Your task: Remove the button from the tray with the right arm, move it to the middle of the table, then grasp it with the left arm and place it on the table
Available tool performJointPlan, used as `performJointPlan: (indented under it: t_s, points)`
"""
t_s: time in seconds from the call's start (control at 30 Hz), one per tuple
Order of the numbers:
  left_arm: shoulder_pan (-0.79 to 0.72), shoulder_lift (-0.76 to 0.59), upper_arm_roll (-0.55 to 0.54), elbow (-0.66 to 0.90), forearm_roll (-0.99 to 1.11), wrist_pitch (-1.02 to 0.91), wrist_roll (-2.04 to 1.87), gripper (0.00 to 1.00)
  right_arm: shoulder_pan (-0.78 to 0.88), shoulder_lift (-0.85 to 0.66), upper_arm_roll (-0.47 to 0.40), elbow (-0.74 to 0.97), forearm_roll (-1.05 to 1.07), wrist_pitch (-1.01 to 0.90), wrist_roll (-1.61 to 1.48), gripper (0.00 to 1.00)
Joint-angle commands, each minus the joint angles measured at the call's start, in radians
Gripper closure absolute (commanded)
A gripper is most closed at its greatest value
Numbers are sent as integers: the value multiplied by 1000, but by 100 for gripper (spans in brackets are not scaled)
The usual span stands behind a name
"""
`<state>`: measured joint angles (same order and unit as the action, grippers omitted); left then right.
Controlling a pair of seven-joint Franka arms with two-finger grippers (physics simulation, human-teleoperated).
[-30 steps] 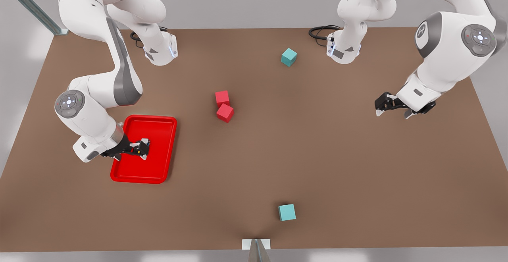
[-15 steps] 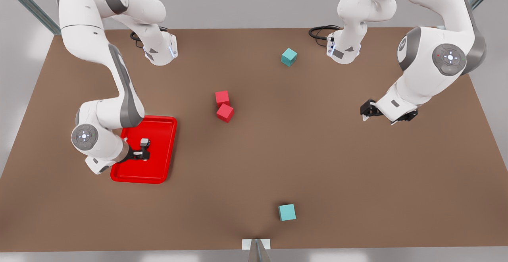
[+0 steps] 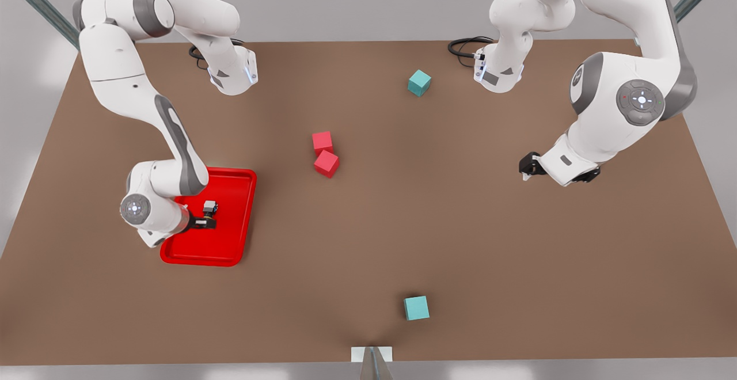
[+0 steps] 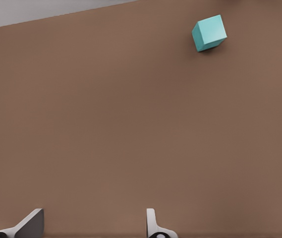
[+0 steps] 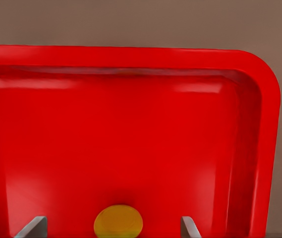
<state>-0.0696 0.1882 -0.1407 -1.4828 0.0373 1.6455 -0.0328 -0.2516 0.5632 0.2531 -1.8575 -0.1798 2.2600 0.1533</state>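
Right gripper (image 3: 208, 214) sits low inside the red tray (image 3: 230, 250), fingers spread apart with the button (image 5: 118, 221) between them, not clamped. That button shows a round yellow cap (its base is hidden from the right wrist view); in the front view it is too small to tell. Left gripper (image 3: 527, 168) hovers over bare counter (image 3: 460, 224) on the front view's right, fingers apart and empty. A teal cube (image 4: 209, 32) appears in the left wrist view. No readable writing anywhere.
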Motion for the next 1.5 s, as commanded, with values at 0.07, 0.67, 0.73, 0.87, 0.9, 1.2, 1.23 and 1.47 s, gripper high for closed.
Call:
performJointPlan:
  t_s: [0.07, 0.67, 0.73, 0.87, 0.9, 1.2, 1.23, 1.47]
  points:
    - [-15, 0, 0, -13, 0, 0, 2, 0, -12, -26, 5, -60, 3, 110, -12, 0]
    - [-27, 11, 0, -19, 1, 0, 2, 0, -35, -100, 6, -278, 11, 233, 6, 0]
    - [-27, 11, 0, -19, 0, 0, 2, 0, -35, -101, 6, -290, 11, 233, 6, 0]
    - [-27, 11, 0, -20, 0, 0, 2, 0, -35, -103, 6, -302, 11, 233, 20, 0]
    - [-27, 11, 0, -20, 0, 0, 2, 0, -35, -103, 6, -307, 11, 233, 22, 0]
    - [-27, 11, 0, -28, 0, 0, 2, 0, -35, -100, 6, -307, 11, 231, 18, 30]
    - [-27, 11, 0, -28, 0, 0, 2, 0, -35, -100, 6, -307, 11, 231, 18, 30]
    - [-27, 11, 0, -31, 0, 0, 2, 0, -35, -98, 6, -305, 11, 230, 18, 30]
